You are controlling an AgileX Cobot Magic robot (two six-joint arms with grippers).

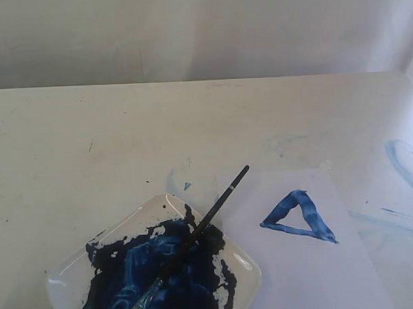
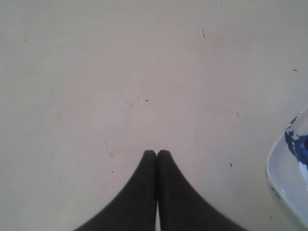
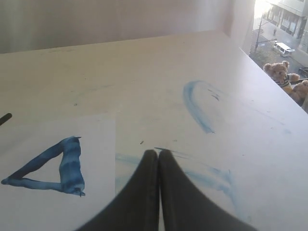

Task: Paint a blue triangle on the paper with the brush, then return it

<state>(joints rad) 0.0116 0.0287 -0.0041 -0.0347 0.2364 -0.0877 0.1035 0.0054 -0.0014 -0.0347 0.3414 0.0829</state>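
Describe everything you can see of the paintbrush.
The brush is long and thin, with a black handle, a small silver ferrule and flat blue-stained bristles. It lies slantwise across the paint dish, bristles in the blue paint, handle resting over the rim, its tip reaching toward the paper. Nothing grips it.

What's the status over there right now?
Both shut, empty: left gripper, right gripper. Finished blue triangle on paper. Released brush lies across paint dish. Nothing seen in the way.
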